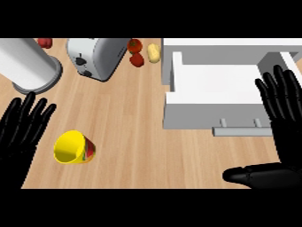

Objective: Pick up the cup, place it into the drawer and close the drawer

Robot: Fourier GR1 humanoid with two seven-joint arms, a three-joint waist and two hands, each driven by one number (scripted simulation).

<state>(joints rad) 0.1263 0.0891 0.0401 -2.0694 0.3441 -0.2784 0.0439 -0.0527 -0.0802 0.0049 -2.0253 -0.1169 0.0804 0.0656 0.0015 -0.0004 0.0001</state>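
Note:
A yellow cup (73, 147) with a red pattern stands upright on the wooden counter, lower left, its mouth facing up. My left hand (13, 135) is open just left of the cup, fingers straight and pointing up, not touching it. The white drawer (209, 113) stands pulled open at the right, with its grey handle (241, 131) on the near front. My right hand (287, 119) is open over the drawer's right side, fingers straight up and thumb stretched to the left.
A large silver cylinder (22, 64) stands at the back left, a silver toaster (98, 56) beside it. Red fruits (136, 52) and a pale yellow one (154, 53) lie behind, between toaster and drawer. Bare wood (133, 133) lies between cup and drawer.

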